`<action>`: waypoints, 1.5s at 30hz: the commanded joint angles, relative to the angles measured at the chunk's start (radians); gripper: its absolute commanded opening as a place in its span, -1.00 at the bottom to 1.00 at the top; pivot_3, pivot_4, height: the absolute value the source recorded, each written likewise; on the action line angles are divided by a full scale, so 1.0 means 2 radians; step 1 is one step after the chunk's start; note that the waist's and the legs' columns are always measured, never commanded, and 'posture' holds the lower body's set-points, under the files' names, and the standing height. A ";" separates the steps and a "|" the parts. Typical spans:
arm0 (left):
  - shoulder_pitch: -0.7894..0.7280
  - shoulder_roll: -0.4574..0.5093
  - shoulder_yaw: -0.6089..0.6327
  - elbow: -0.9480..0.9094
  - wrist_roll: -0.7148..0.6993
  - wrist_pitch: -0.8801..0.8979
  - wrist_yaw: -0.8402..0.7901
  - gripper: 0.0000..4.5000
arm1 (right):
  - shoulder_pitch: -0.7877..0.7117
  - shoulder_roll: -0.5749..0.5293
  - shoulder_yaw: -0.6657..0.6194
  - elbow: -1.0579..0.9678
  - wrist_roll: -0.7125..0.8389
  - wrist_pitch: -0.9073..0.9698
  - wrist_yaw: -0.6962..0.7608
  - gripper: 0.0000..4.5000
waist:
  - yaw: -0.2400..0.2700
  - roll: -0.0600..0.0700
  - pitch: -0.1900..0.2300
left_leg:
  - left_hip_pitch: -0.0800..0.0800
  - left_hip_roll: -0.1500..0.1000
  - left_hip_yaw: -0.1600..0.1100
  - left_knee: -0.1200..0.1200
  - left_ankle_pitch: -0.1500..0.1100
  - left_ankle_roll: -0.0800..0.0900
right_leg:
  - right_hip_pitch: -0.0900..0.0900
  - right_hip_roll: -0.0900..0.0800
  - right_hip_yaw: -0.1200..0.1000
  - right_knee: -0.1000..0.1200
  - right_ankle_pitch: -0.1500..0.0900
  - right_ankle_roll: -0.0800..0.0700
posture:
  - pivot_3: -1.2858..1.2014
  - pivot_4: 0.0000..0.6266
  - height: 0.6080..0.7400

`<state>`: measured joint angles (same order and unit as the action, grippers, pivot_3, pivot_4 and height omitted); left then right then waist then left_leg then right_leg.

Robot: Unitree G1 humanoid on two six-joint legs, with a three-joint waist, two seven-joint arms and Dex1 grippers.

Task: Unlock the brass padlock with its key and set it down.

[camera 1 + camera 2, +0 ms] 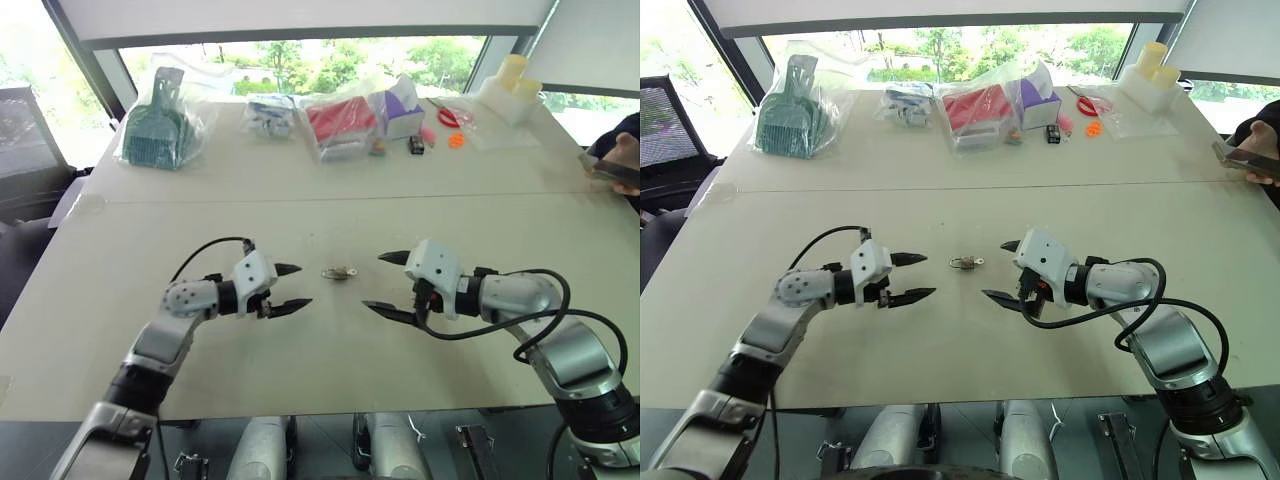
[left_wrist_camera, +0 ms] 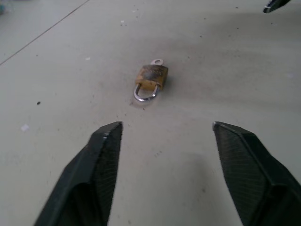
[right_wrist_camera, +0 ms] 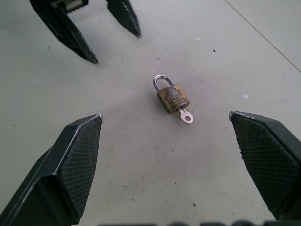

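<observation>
Daylight from the windows falls on a pale table whose far edge carries bagged goods: a green plastic item in a bag, a red bundle in clear wrap, a purple and white box and some small orange bits. A person's hand holding a dark flat object shows at the far right edge. The near half of the table is kept for the work.

The brass padlock lies flat on the table, midway between the two grippers and touched by neither. The key is seated in the bottom of the body, its round bow sticking out. The shackle appears to sit with both legs in the body, though whether it is latched or merely resting cannot be told.

The left gripper points across toward the padlock, its jaws standing wide apart and holding nothing. The right gripper faces it from the other side, jaws likewise fully spread and empty. Each wrist view frames the padlock between its own fingertips, so both grippers are lined up on it but well short of contact.

Judgement: the padlock rests on the table with both grippers clear of it. If the lock is not yet open, one gripper must pin the small body while the other pinches the bow; its smallness leaves little margin for slip.
</observation>
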<state>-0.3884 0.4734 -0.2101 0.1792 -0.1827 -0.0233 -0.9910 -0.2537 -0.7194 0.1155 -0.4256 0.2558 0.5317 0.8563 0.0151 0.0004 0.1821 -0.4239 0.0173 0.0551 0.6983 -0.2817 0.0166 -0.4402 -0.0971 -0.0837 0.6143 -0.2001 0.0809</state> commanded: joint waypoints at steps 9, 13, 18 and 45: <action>-0.111 -0.069 -0.025 0.200 0.037 -0.104 -0.055 0.97 | 0.012 -0.001 0.000 -0.031 -0.004 0.003 -0.018 1.00 | 0.002 0.000 0.000 | 0.000 0.000 0.000 0.000 0.000 0.000 | 0.000 0.000 0.000 0.000 0.000 0.000 | 0.03 -0.52 1.00; -0.149 -0.089 -0.025 0.268 0.048 -0.132 -0.072 0.97 | 0.017 -0.005 -0.006 -0.038 -0.003 0.007 -0.020 1.00 | 0.002 0.000 0.000 | 0.000 0.000 0.000 0.001 0.000 0.000 | 0.000 0.000 0.000 0.000 0.000 0.000 | 0.03 -0.52 1.00; -0.187 -0.107 -0.024 0.348 0.064 -0.161 -0.089 0.97 | 0.031 -0.013 -0.014 -0.053 -0.004 0.014 -0.025 1.00 | 0.009 0.000 0.000 | 0.000 0.000 0.000 0.001 0.000 0.000 | 0.001 0.000 0.000 0.000 0.000 0.000 | 0.03 -0.52 1.00; -0.197 -0.127 0.003 0.410 0.073 -0.177 -0.124 -0.65 | 0.026 -0.009 0.009 -0.060 -0.048 -0.007 -0.067 1.00 | 0.012 -0.001 -0.001 | 0.004 0.000 -0.002 0.001 0.000 0.000 | 0.005 -0.001 -0.001 0.000 -0.001 -0.001 | 0.03 -0.52 1.00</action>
<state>-0.8251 0.2104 -0.1979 1.0210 -0.0451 -0.3940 -1.2122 -0.1779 -0.7428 0.1258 -0.5402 0.1959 0.5647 0.7444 0.0385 -0.0009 0.1806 -0.4154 0.0176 0.0523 0.6997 -0.2819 0.0171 -0.4302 -0.0990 -0.0858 0.6136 -0.2017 0.0784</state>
